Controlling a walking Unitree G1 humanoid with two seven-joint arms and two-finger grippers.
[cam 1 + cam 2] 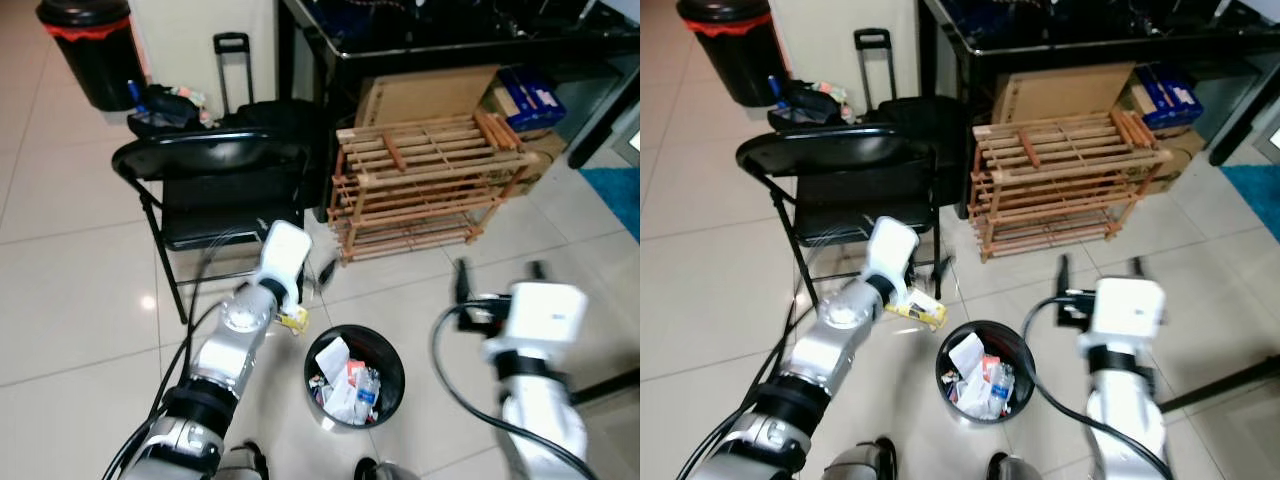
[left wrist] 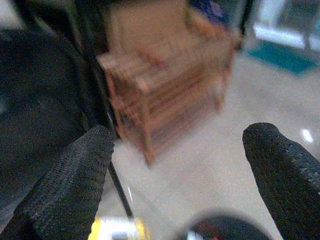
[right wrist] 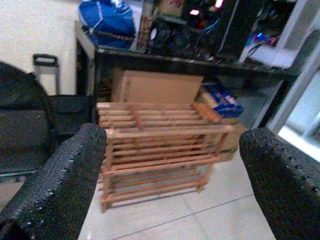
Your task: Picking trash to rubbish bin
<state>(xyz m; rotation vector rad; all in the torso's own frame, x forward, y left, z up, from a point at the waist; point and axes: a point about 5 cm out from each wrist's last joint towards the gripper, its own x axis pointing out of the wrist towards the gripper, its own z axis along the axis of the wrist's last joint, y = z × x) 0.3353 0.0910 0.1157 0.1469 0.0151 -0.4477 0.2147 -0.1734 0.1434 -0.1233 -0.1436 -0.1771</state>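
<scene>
Already the bin (image 1: pixel 355 375) holds several scraps. Left end effector (image 1: pixel 925 300), spread wide, has a yellow wrapper (image 1: pixel 917 312) beside the bin's rim. Right end effector (image 1: pixel 497 275) is spread, empty.

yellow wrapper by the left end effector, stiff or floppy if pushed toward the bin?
Probably stiff and light: the yellow wrapper looks flat and straight-edged. It would likely slide on the glossy tile floor rather than roll. If pushed by the left end effector, it may stop short of the bin.
</scene>
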